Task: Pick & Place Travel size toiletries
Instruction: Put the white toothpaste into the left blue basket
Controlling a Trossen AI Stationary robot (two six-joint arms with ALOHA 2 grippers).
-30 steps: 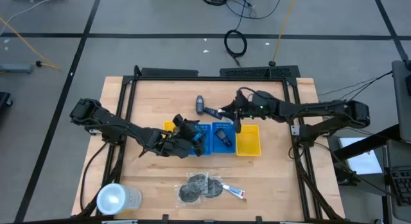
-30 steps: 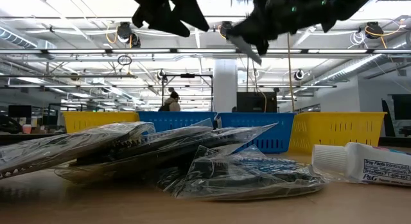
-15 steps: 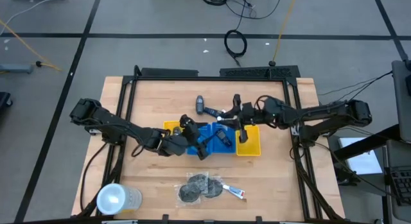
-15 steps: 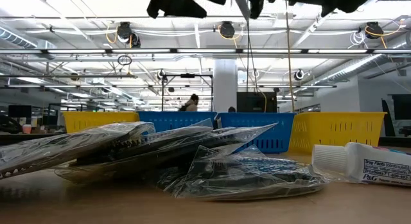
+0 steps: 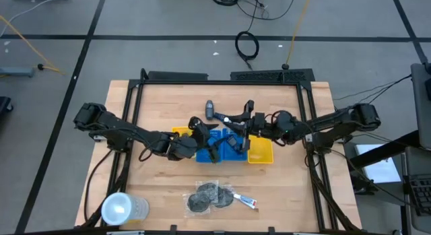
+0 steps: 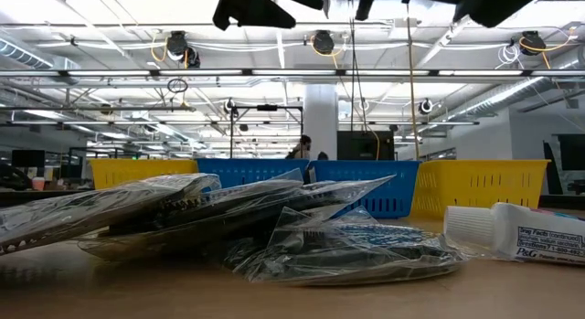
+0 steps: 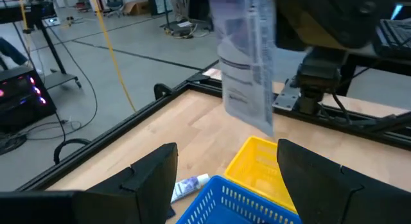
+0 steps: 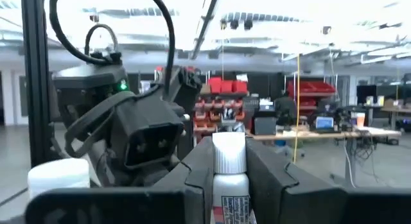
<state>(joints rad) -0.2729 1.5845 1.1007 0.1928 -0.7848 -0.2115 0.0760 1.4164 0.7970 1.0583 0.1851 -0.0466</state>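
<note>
The right gripper [image 8: 229,179] pinches a white tube [image 8: 229,176] above the blue tray [image 5: 217,144]; it should lower the tube straight before letting go (the left gripper [image 7: 225,179], fingers spread, is close to that tray too). The right wrist view shows the tube hanging upright.

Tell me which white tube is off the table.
The white tube clamped between the right gripper's fingers, held above the trays. The other tube lies flat on the wood beside the mesh puffs.
</note>
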